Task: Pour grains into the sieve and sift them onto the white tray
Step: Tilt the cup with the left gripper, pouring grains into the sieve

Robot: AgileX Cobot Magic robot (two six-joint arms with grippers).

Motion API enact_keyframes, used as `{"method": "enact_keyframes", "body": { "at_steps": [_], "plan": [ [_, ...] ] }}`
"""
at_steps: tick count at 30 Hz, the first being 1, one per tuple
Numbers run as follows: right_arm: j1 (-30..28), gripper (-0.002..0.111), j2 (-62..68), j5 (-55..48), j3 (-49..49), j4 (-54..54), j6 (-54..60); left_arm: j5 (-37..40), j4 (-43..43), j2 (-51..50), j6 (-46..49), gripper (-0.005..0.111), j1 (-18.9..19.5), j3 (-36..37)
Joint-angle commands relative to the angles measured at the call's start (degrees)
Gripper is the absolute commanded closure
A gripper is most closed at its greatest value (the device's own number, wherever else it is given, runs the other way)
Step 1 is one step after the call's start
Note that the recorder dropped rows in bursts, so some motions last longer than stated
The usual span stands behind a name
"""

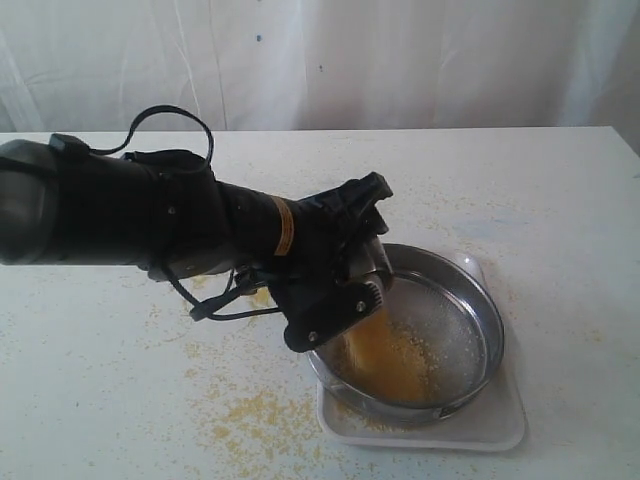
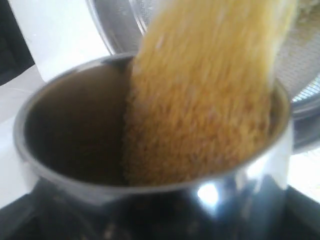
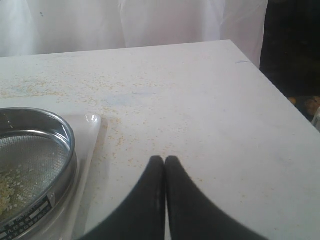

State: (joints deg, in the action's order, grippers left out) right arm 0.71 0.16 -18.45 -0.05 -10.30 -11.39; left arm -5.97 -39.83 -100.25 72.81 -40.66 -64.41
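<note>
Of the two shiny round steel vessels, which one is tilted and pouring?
The small rounded steel cup: it is tipped, with fine yellow grains streaming from its mouth. The wide steel sieve with mesh bottom lies flat on the white rectangular tray.

The sieve (image 1: 497, 338) is a shiny steel ring over fine grey mesh, the cup (image 2: 165, 192) glossy polished steel, the grains (image 2: 200, 100) matt and sandy, the white tray (image 1: 503, 425) smooth glossy plastic, the tabletop (image 1: 100, 400) matt white.

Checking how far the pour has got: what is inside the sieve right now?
Yellow grains heaped on the mesh of the sieve, fed by a stream from the steel cup. The left gripper blocks the mesh beneath it.
</note>
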Motion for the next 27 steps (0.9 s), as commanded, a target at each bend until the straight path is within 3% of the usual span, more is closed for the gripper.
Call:
{"method": "enact_keyframes", "body": {
  "at_steps": [1, 17, 27],
  "plan": [
    [0.41, 0.108, -0.16, 0.28, 0.05, -0.07, -0.02, 0.79, -2.65, 0.84, 0.65, 0.107, -0.63, -0.38],
    [0.41, 0.108, -0.16, 0.28, 0.05, -0.07, -0.02, -0.23, -2.65, 0.84, 12.51, 0.107, -0.63, -0.38],
    [0.41, 0.108, -0.16, 0.28, 0.05, -0.07, -0.02, -8.08, 3.58, 0.38, 13.15, 0.107, -0.63, -0.38]
  ]
}}
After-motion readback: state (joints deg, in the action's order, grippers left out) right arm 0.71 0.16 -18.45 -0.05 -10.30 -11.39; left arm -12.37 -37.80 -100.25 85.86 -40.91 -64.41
